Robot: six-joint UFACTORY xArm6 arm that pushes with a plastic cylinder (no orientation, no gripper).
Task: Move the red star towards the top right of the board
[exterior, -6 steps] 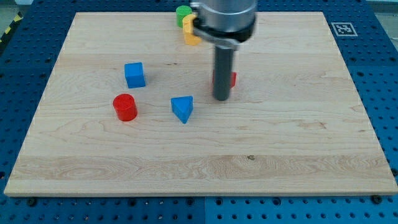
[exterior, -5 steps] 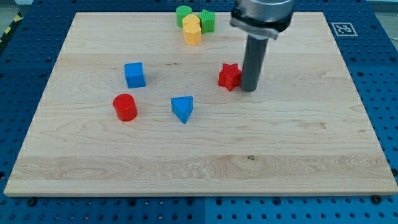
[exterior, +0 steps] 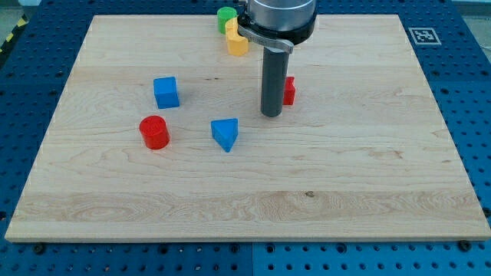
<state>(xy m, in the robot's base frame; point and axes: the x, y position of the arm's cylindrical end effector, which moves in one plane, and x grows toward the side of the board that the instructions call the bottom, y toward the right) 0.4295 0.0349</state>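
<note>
The red star (exterior: 289, 90) lies near the board's upper middle, mostly hidden behind my rod; only its right edge shows. My tip (exterior: 271, 114) rests on the board at the star's lower left side, seemingly touching it. The wooden board (exterior: 368, 176) fills most of the view.
A blue cube (exterior: 166, 92) and a red cylinder (exterior: 154, 132) sit at the left. A blue triangular block (exterior: 225, 133) lies left of my tip. A green block (exterior: 225, 16) and a yellow block (exterior: 235, 40) sit at the top edge, partly hidden by the arm.
My tip went from the star's left to its right side, then back to its lower left. The star now sits slightly up and right of before.
</note>
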